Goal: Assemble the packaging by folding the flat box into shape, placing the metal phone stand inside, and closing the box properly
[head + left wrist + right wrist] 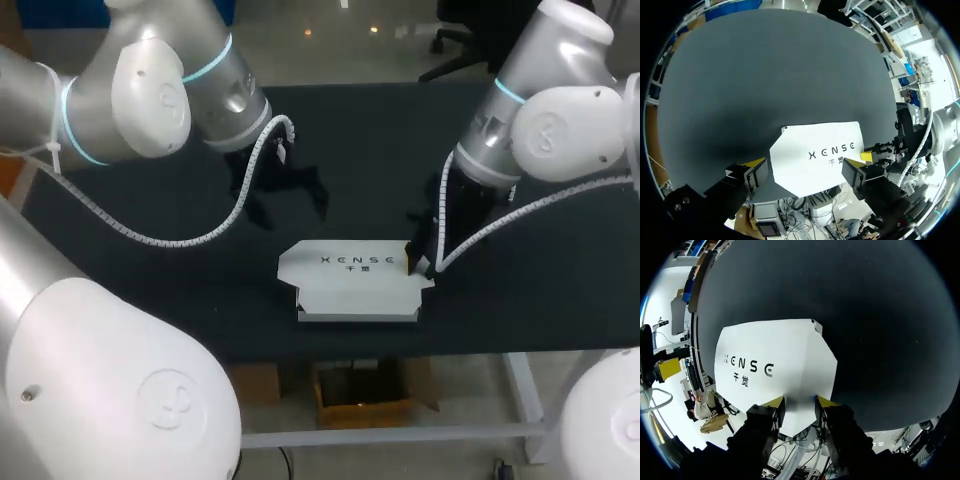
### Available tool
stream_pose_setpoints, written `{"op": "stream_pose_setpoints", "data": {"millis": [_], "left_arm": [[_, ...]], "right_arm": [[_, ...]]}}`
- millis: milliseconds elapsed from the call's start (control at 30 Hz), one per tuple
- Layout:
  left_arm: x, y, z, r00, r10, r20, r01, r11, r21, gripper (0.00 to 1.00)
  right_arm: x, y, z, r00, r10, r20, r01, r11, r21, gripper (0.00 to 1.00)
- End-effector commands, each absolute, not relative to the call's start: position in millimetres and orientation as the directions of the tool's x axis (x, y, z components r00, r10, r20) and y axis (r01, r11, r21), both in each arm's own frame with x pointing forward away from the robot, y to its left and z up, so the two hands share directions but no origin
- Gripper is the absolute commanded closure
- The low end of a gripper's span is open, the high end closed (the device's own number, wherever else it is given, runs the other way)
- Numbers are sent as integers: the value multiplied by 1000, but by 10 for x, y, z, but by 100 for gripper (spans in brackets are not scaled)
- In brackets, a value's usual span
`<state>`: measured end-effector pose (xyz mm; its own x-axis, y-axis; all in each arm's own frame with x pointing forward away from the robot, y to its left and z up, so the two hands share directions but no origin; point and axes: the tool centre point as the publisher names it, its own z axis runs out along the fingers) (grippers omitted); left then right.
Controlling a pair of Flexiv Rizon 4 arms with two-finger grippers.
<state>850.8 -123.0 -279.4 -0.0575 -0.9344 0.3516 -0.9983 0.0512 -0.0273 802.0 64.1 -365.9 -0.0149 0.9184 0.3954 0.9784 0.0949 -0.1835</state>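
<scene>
The right hand (800,401) is standing at the right-hand end of the flat white box (775,365), whose long axis is running across the black tabletop (580,290) toward the left arm. This hand is not gripping the end flap. The left hand (804,164) is hovering open behind the box, apart from it, so the right arm is lying nearer for the fold.

Left arm (150,95), right arm (560,130) white-silver; cyan joint rings (222,60); ribbed white cables (185,241); left tool (804,162) black, yellow-tipped.
</scene>
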Motion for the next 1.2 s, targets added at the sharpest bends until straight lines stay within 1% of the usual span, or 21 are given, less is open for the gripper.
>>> {"op": "stream_pose_setpoints", "data": {"millis": [33, 100, 133, 167, 200, 300, 433, 633, 733, 867, 1200], "left_arm": [[8541, -1286, -2863, -21, -940, 342, -977, 92, 195, 11], [8516, -1293, -2892, -8, -936, 351, -977, 82, 196, 20], [8498, -1298, -2909, 4, -936, 351, -978, 69, 197, 32], [8488, -1310, -2928, 14, -938, 347, -979, 57, 195, 41], [8479, -1316, -2944, 17, -937, 350, -979, 55, 196, 48], [8449, -1335, -3002, 35, -936, 350, -980, 36, 196, 58], [8411, -1347, -3104, 45, -935, 352, -981, 24, 190, 54], [8368, -1339, -3216, 58, -934, 353, -983, 8, 183, 52], [8330, -1334, -3252, 71, -938, 339, -983, -9, 181, 54], [8266, -1341, -3315, 91, -946, 310, -985, -39, 170, 53], [8201, -1314, -3417, 94, -950, 299, -987, -48, 157, 54]], "right_arm": [[7993, 643, -3675, -13, 919, 394, 979, 91, -180, 64], [7993, 645, -3677, -12, 920, 392, 979, 89, -181, 63], [7993, 646, -3678, -12, 920, 392, 980, 89, -180, 63], [7991, 648, -3679, -12, 920, 392, 980, 89, -179, 63], [7990, 651, -3681, -11, 920, 392, 980, 88, -178, 64], [7984, 654, -3688, -10, 920, 392, 981, 86, -176, 63], [7971, 652, -3693, -9, 920, 393, 982, 83, -172, 62], [7963, 649, -3682, -10, 921, 390, 983, 81, -167, 62], [7963, 649, -3672, -10, 922, 388, 983, 81, -166, 63], [7964, 649, -3668, -9, 922, 386, 982, 80, -169, 62], [7979, 673, -3677, -11, 922, 387, 982, 84, -172, 62]]}}
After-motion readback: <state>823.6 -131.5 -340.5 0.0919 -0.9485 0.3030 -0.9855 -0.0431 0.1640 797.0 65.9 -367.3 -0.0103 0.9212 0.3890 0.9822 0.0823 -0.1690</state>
